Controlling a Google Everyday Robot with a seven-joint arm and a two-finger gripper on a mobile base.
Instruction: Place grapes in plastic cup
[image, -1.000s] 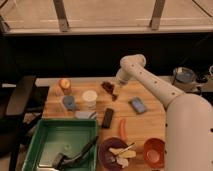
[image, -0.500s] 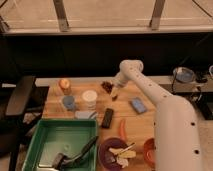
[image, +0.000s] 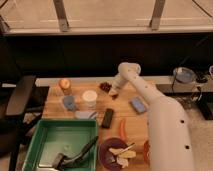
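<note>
Maroon grapes (image: 105, 86) just beside gripper (image: 114, 93); gripper's state cannot be told; plastic cup (image: 69, 103) well apart.

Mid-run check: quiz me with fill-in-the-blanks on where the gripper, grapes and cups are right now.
1. The gripper hangs low beside the grapes, which lie on the ____ table.
2. The short plastic cup is light ____.
3. Right beside it stands a taller ____ cup.
4. The tray at the table's near corner is ____.

Missing words: wooden; blue; white; green.
</note>
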